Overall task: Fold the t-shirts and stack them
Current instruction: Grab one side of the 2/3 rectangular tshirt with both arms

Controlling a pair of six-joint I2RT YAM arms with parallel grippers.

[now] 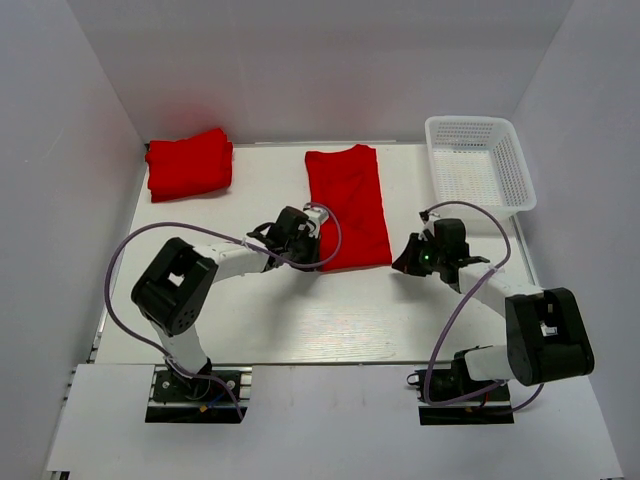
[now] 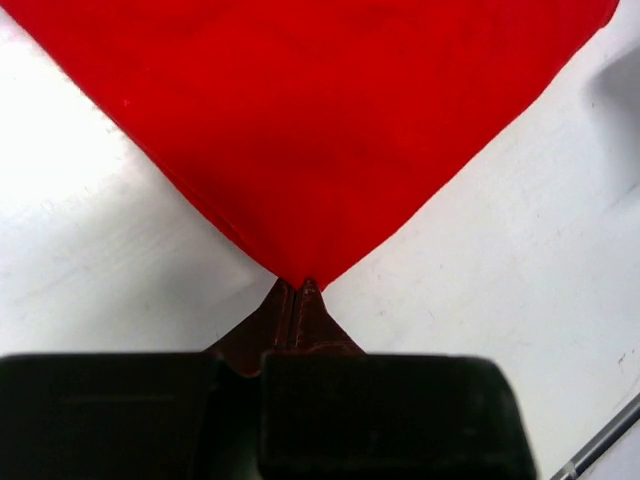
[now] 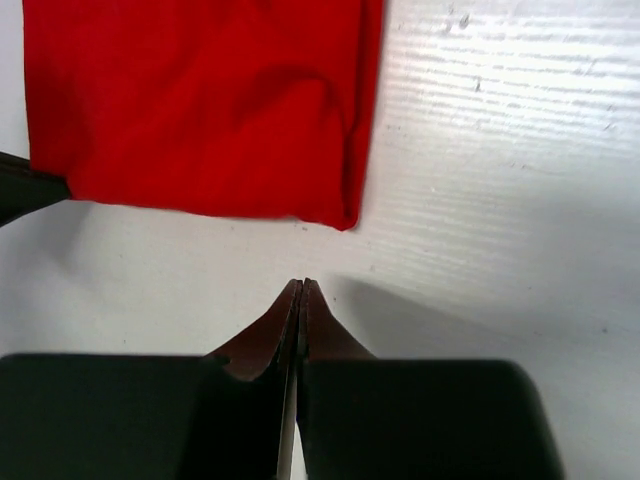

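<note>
The left gripper [image 2: 297,287] has its jaws pressed together, and the tips touch the near left corner of the long, folded t-shirt [image 1: 347,205] in the middle of the table [image 1: 300,320]. I cannot tell if cloth is caught between them. The right gripper [image 3: 302,285] is also clenched and holds nothing; it is over bare table, near the near right corner. More folded t-shirts [image 1: 190,163] lie far left.

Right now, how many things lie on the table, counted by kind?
Flat t-shirt: 1
Folded t-shirt pile: 1 (number of shirts in it cannot be told)
White mesh basket: 1
Total: 3
</note>
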